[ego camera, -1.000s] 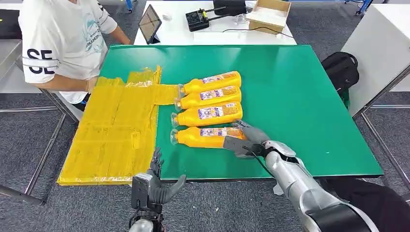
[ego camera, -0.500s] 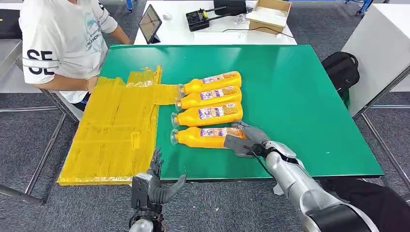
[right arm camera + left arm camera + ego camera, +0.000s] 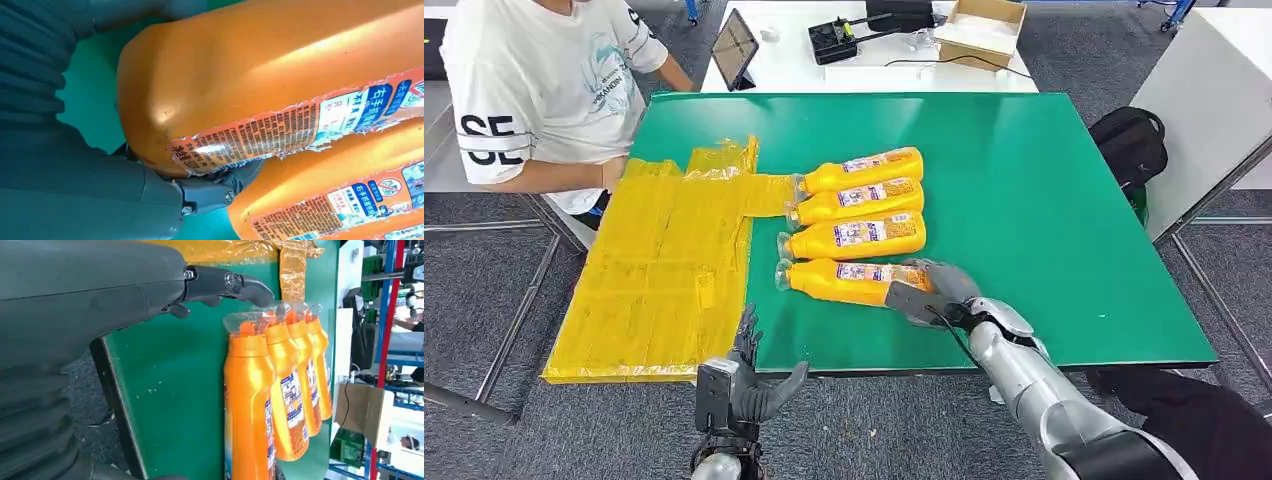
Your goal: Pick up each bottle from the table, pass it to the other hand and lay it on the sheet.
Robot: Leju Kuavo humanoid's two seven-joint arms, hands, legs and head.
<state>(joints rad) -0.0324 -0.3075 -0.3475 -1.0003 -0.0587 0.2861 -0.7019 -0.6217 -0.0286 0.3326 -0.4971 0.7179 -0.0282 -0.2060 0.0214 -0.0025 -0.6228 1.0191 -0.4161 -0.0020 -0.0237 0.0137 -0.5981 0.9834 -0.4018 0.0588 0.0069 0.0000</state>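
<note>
Four orange bottles lie side by side in a row near the middle of the head view, caps pointing left, on the green table (image 3: 1044,200). One yellow sheet (image 3: 664,270) covers the table's left part, its edge just beside the caps.

The right hand (image 3: 924,293), in the lower centre, is wrapped around the base end of the nearest bottle (image 3: 844,282), fingers over its top and thumb on its near side, gripping it. That bottle lies on the table, touching the second bottle (image 3: 854,236); above it are the third bottle (image 3: 856,198) and the fourth bottle (image 3: 861,168).

The left hand (image 3: 746,385) hangs at the bottom edge, below the table's front edge, fingers spread apart and holding nothing.
</note>
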